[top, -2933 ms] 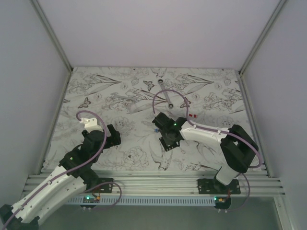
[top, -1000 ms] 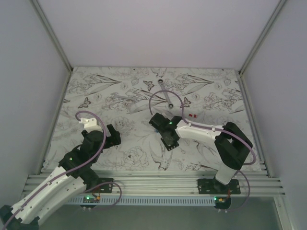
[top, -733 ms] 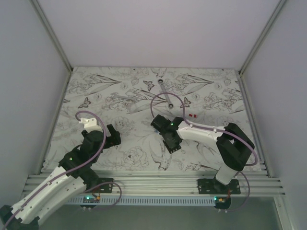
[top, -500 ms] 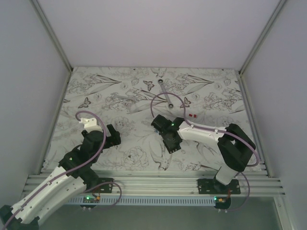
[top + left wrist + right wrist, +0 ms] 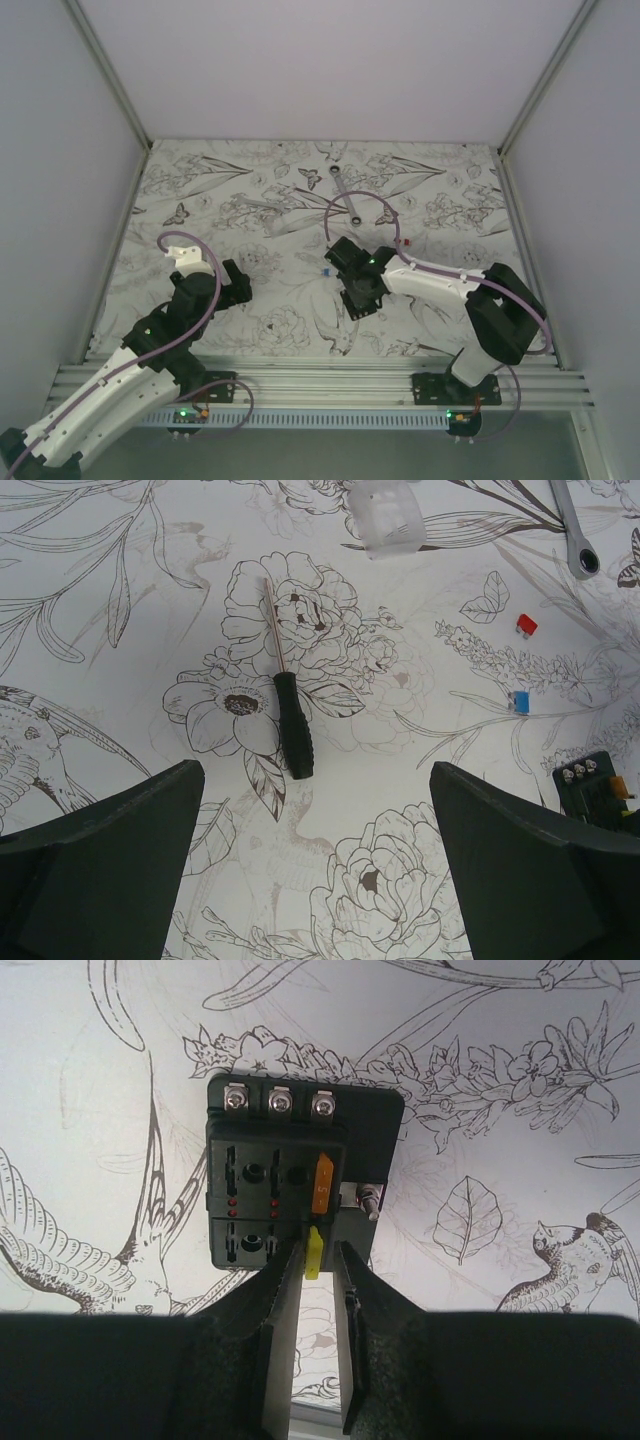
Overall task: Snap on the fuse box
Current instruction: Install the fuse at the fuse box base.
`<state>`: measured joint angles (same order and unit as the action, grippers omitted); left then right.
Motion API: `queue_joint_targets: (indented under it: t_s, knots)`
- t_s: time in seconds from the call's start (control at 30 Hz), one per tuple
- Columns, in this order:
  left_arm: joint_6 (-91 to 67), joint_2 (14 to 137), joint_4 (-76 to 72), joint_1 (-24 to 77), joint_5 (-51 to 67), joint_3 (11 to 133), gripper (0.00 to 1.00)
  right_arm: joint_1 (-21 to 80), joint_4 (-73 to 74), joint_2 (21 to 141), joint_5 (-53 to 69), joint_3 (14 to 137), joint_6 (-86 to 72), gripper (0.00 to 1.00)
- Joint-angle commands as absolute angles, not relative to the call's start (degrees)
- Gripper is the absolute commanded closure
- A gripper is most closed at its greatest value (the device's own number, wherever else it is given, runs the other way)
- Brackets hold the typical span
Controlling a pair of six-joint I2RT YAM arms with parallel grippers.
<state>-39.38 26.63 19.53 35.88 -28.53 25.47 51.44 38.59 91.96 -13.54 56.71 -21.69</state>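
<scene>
Top view: right gripper [image 5: 350, 284] low over the fuse box [image 5: 352, 302] at mid-table, left gripper [image 5: 236, 283] well apart; left wrist: its jaws spread wide, box at the frame's right edge; right wrist: narrow jaws — not clamped — flank a yellow fuse [image 5: 313, 1248] at the box's near edge.

Black-handled screwdriver [image 5: 288, 720] flat on floral cloth [image 5: 90, 710], shaft pointing far. Wrench [image 5: 577, 535] at far middle. Red fuse [image 5: 527, 625] loose right of middle, blue fuse [image 5: 518, 702] loose at mid-table, apart.
</scene>
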Motion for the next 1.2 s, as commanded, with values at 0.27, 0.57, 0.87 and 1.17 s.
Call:
queue_joint_targets:
  t_s: [0.27,0.57,0.87,1.17]
  knots:
    - [-39.09,26.45,19.51,35.60,-29.00,24.87,0.00,50.45,36.06,91.37,-13.07,56.12,-22.73,0.80]
    - [-39.05,26.42,19.51,35.60,-29.02,24.87,0.00,50.20,35.76,90.18,-13.18,56.24,-23.16,0.78]
    - [-39.02,26.40,19.50,35.59,-29.00,24.87,0.00,49.88,35.43,90.25,-13.18,55.95,-23.42,0.81]
    - [-39.03,26.47,19.48,35.59,-28.97,24.88,0.00,49.84,37.21,93.48,-13.17,56.13,-23.18,1.00]
